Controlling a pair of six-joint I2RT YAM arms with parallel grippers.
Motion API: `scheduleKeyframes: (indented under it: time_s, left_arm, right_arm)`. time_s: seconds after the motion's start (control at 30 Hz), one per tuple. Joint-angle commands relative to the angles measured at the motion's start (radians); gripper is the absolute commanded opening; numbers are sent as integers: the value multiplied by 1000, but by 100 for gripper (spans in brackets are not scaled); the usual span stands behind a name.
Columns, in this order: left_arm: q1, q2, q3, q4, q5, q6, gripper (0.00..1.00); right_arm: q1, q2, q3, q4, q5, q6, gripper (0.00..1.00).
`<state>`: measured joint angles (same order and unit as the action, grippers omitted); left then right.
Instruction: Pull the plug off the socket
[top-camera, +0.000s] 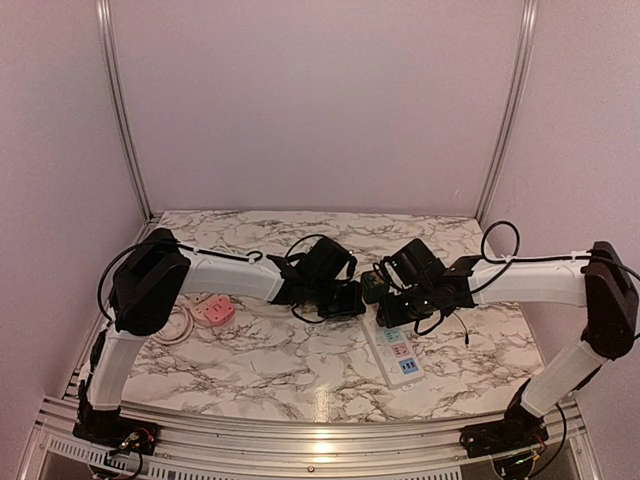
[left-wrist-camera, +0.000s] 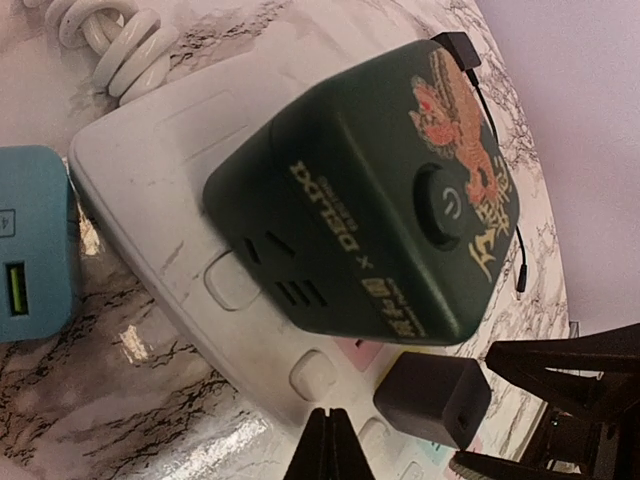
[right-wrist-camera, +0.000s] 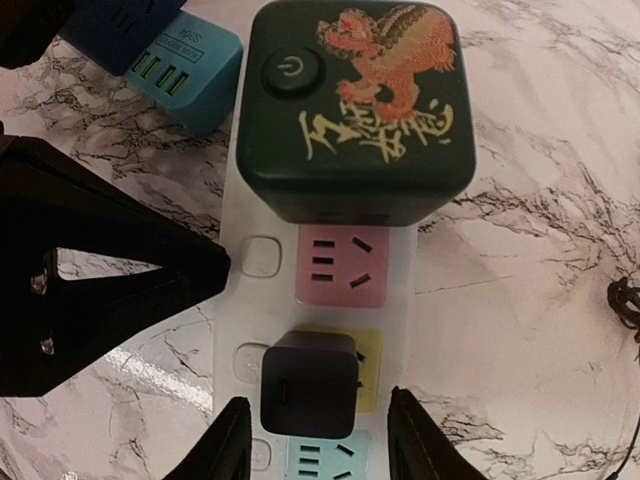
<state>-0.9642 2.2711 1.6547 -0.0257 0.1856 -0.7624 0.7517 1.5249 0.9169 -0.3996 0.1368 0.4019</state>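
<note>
- How do the two arms sit?
- Both reach in from the near edge and meet at mid-table. The left arm (top-camera: 225, 275) and right arm (top-camera: 530, 280) bend inward, wrists tipped down over the white power strip (right-wrist-camera: 270, 320).
- And the right gripper (right-wrist-camera: 318, 415)?
- Its jaws stand apart, one finger on each side of the small black plug (right-wrist-camera: 308, 385), with a sliver of gap on both sides.
- Where is that plug?
- Seated in the yellow socket (right-wrist-camera: 368, 375), between the pink socket (right-wrist-camera: 343, 265) and the blue socket (right-wrist-camera: 325, 460).
- The left gripper (left-wrist-camera: 328, 430)?
- Fingers pressed together, holding nothing. Its tip lies at the strip's edge, beside the pink socket; I cannot tell whether it touches.
- Now the count?
- Two arms, one strip, one black plug, three coloured sockets in view. One dark green cube adapter (right-wrist-camera: 355, 110) sits plugged in at the strip's far end. One blue USB charger (right-wrist-camera: 195, 70) lies on the marble table (right-wrist-camera: 520, 300) just beside it.
</note>
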Motion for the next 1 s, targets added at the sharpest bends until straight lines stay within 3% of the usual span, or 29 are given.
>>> scheduleKeyframes:
  time_s: [0.0,0.8,0.97]
  left_arm:
    - [-16,36,31,16,26,-14,0]
    - [-37,96,45,-40,15,-32,0]
    - [-41,99,35,-52,12,-41,0]
  right_arm:
    - [14,23,-1,26,24,16,44]
    - [61,79,28,47,112,26,28]
    - [61,60,15,58,126,30,33]
